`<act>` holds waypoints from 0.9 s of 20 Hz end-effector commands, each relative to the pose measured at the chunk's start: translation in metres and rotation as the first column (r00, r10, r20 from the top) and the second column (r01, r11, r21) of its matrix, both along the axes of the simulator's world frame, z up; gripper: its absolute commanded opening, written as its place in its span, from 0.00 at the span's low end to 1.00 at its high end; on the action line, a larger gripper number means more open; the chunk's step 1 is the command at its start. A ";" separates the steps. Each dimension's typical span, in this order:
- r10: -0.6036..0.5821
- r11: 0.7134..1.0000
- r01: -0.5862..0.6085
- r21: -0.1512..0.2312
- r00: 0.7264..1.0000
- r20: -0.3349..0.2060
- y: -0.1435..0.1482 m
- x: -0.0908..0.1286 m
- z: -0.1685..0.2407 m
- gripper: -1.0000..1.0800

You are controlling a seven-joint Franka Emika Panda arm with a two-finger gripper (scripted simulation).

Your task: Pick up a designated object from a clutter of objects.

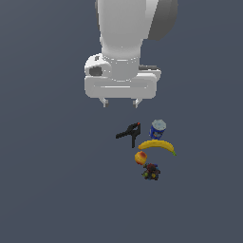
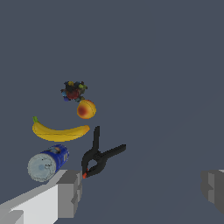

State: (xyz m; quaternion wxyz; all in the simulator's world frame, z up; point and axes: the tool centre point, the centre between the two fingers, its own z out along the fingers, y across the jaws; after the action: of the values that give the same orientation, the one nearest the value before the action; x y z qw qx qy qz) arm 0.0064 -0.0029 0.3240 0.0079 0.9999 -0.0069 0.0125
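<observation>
Beneath the empty, spread pincer [image 1: 120,101], dark lumpy object [image 1: 151,172] blurry beside the fruit [image 1: 140,158].

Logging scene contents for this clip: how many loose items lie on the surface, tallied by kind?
Black clamp: 1
Blue-and-white can: 1
Yellow banana: 1
Orange-red round fruit: 1
Dark lumpy object with coloured specks: 1
Total: 5

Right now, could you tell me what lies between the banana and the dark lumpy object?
The orange-red fruit sits between the banana and the dark lumpy object, close beside the latter. The wrist view shows this best.
</observation>
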 end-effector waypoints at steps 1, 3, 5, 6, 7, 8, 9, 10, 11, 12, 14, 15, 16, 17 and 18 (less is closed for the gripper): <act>0.000 1.000 0.000 0.000 1.000 0.000 0.000 0.000 0.000 0.96; -0.004 1.000 0.004 0.001 1.000 -0.006 -0.001 -0.001 -0.002 0.96; -0.015 1.000 0.015 0.004 1.000 -0.024 -0.005 -0.004 -0.008 0.96; -0.024 1.000 0.024 0.007 0.999 -0.036 -0.008 -0.006 -0.013 0.96; -0.032 0.999 0.033 0.009 0.998 -0.048 -0.010 -0.008 -0.017 0.96; -0.039 0.999 0.040 0.010 0.998 -0.058 -0.012 -0.010 -0.020 0.96; -0.044 0.999 0.045 0.011 0.997 -0.064 -0.014 -0.011 -0.022 0.96; -0.048 0.999 0.049 0.012 0.997 -0.067 -0.015 -0.012 -0.023 0.96; -0.049 0.999 0.050 0.012 0.997 -0.067 -0.015 -0.012 -0.023 0.96; -0.047 0.999 0.048 0.012 0.997 -0.066 -0.014 -0.012 -0.023 0.96; -0.040 0.999 0.041 0.011 0.997 -0.064 -0.013 -0.011 -0.022 0.96; -0.034 0.999 0.035 0.011 0.997 -0.064 -0.013 -0.010 -0.023 0.96; -0.028 1.000 0.028 0.010 0.998 -0.064 -0.013 -0.009 -0.024 0.96; -0.019 1.000 0.020 0.009 0.998 -0.064 -0.012 -0.008 -0.025 0.96; -0.009 1.000 0.009 0.009 0.998 -0.064 -0.011 -0.007 -0.026 0.96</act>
State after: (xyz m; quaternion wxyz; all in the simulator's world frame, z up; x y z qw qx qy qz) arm -0.0018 -0.0153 0.2995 0.0031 0.9997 -0.0175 -0.0194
